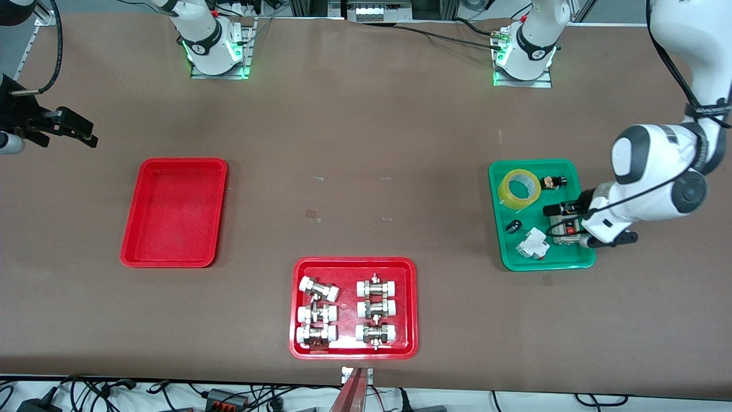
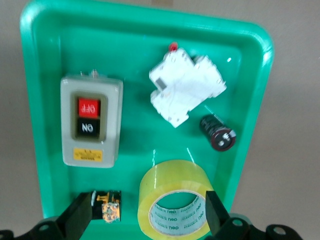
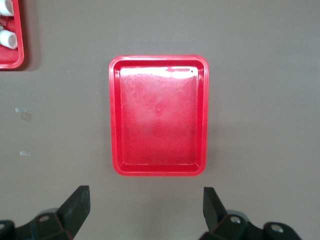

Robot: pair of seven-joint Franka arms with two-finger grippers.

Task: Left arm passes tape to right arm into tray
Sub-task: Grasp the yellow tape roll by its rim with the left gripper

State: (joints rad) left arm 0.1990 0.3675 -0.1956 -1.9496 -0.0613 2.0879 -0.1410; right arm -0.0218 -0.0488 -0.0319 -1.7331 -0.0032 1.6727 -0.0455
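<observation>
The yellow tape (image 1: 519, 189) lies flat in the green tray (image 1: 583, 262), in the corner farther from the front camera. My left gripper (image 1: 563, 214) hovers over that tray. In the left wrist view it (image 2: 147, 215) is open, and the tape (image 2: 172, 200) sits between its fingers (image 2: 80, 215), close to one and gripped by neither. The plain red tray (image 1: 174, 212) lies bare toward the right arm's end. My right gripper (image 1: 80, 134) waits open over the table beside it, and its wrist view shows the tray (image 3: 159, 115) past the spread fingers (image 3: 75, 207).
The green tray (image 2: 40, 125) also holds a grey OFF/ON switch box (image 2: 90, 122), a white breaker (image 2: 185, 90), a black cylinder (image 2: 217, 134) and a small orange-black part (image 2: 107, 206). A red tray of white-capped fittings (image 1: 353, 309) lies mid-table, nearer the front camera.
</observation>
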